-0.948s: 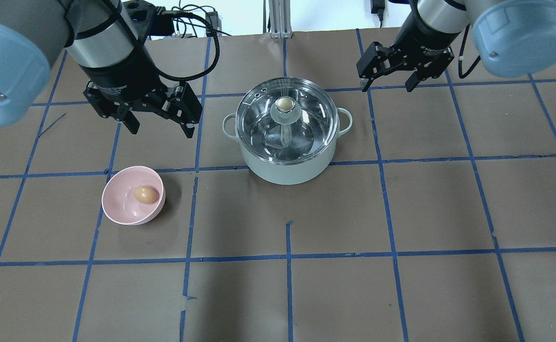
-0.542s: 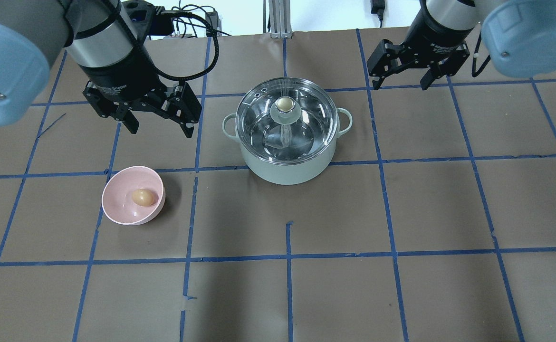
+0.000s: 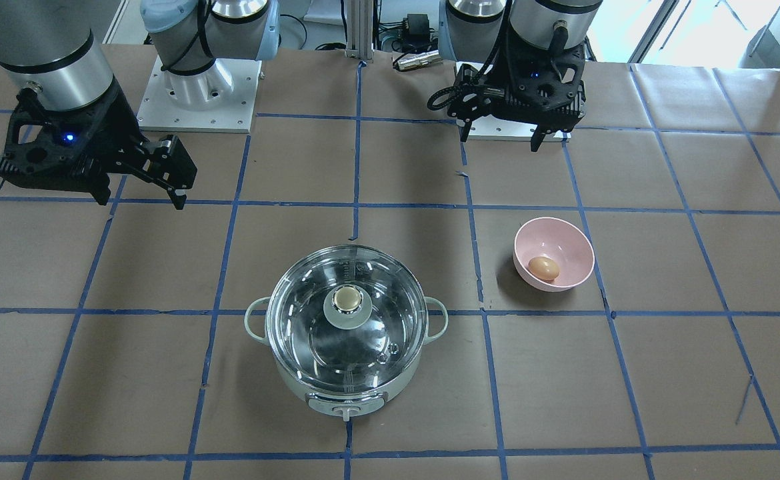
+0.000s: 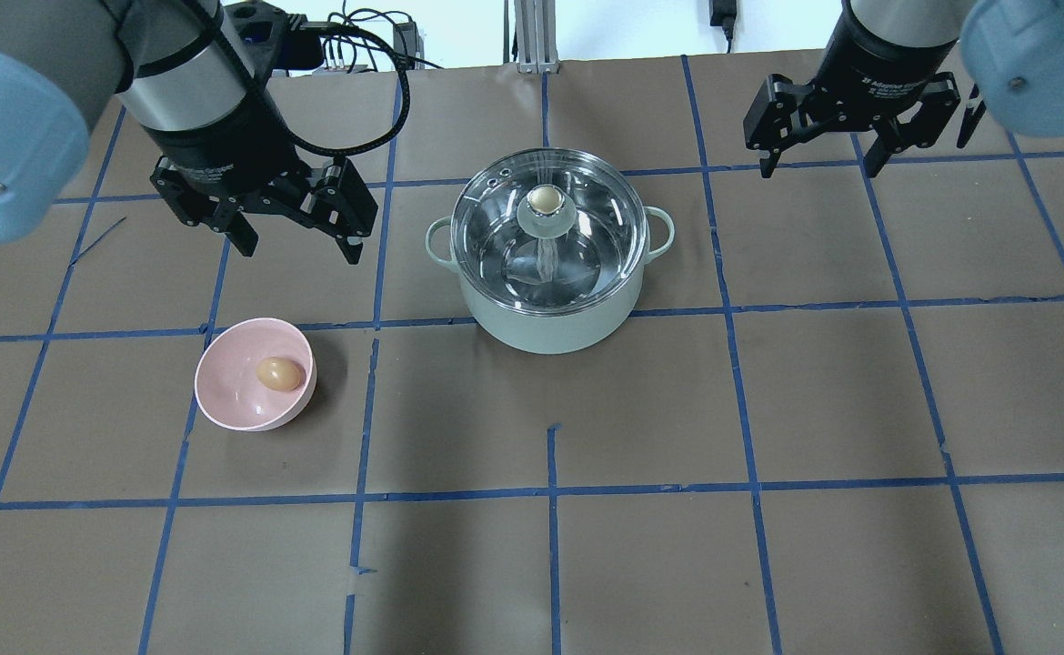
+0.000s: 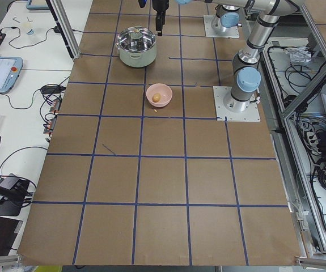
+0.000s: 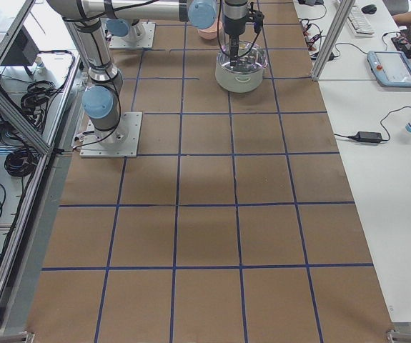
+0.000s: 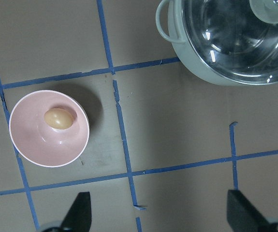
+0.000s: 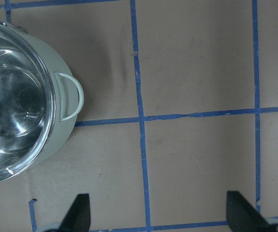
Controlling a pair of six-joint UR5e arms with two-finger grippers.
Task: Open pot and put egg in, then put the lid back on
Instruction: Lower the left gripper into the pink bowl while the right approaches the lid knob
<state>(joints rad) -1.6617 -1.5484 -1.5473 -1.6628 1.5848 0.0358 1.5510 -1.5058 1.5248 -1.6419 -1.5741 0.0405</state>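
The pot [image 4: 546, 327] stands by the far edge of the counter [image 4: 768, 409], midway along it, with the lid [image 4: 587, 246] seated on it. The egg [image 4: 278, 373] lies in a pink bowl [image 4: 223, 400] toward the robot's left-hand edge. The left gripper [image 4: 298, 247] and right gripper [image 4: 818, 168] hang spread wide and empty, clear of both. Risk: an off-centre pinch on the small lid knob [image 4: 546, 197] could let the glass slip, and over-squeezing could crack the egg. The clear glass shows the pot's interior.

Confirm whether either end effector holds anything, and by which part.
Nothing is held. The left end effector and the right end effector are both open and empty. The lid sits on the pot; the egg lies in the pink bowl.
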